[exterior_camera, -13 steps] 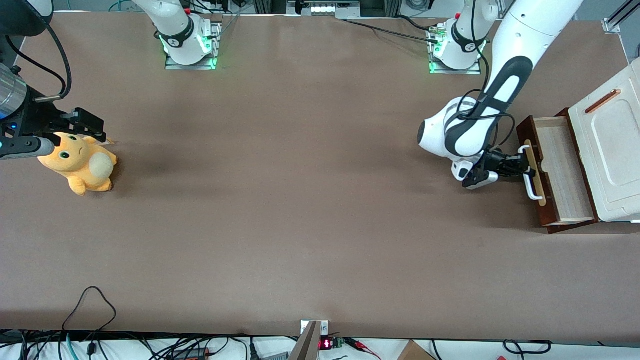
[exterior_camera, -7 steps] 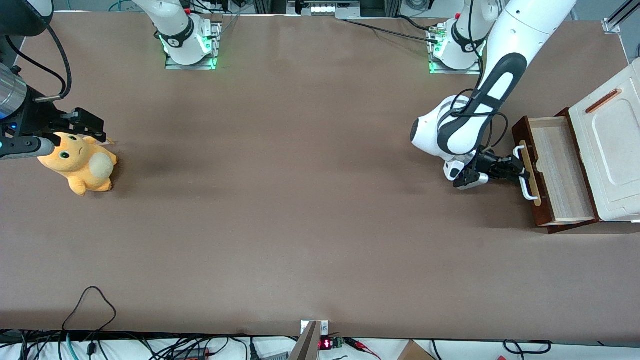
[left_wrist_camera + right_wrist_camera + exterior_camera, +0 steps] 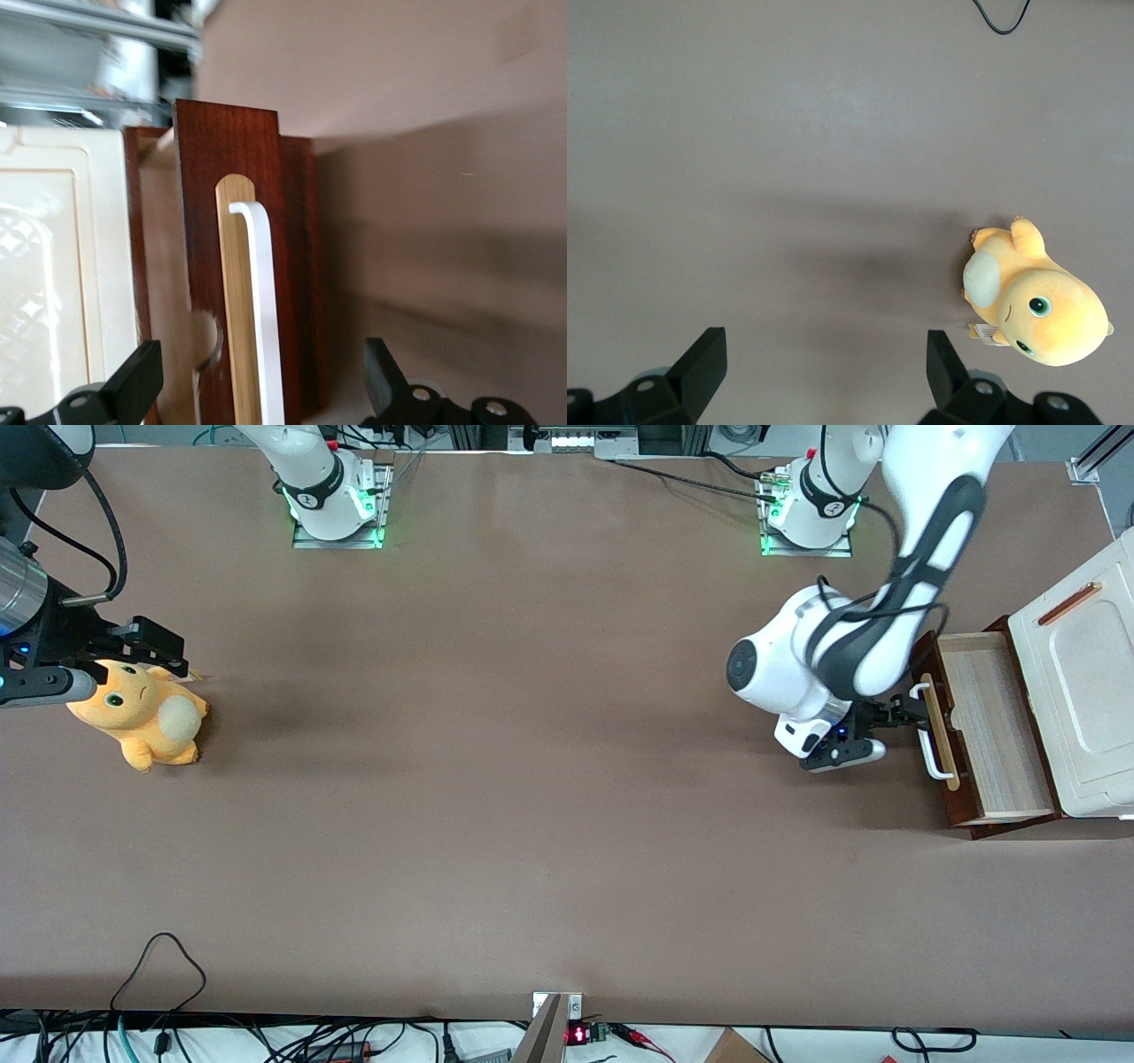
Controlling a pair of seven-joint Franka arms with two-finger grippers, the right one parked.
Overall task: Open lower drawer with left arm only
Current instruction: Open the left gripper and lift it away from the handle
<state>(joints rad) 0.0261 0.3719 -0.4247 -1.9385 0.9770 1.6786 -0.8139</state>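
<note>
The lower drawer (image 3: 983, 722) stands pulled out of the cream-white cabinet (image 3: 1085, 682), with its pale wood inside showing. Its white bar handle (image 3: 927, 746) sits on a pale wood strip on the dark red-brown front (image 3: 230, 177). My left arm's gripper (image 3: 905, 714) is low over the table, just in front of the drawer. It is open. In the left wrist view, the gripper (image 3: 261, 359) has black fingers (image 3: 133, 381) spread wide on either side of the drawer front. The handle (image 3: 261, 310) lies between them, untouched.
The cream-white upper panel carries a small copper-brown bar (image 3: 1067, 603). An orange plush toy (image 3: 142, 713) lies toward the parked arm's end of the table and also shows in the right wrist view (image 3: 1036, 305). Cables (image 3: 159, 957) trail at the table edge nearest the front camera.
The drawer slid out a little more while the gripper held the handle. The gripper has since let go, opened, and drawn back slightly, and the arm's elbow has swung up.
</note>
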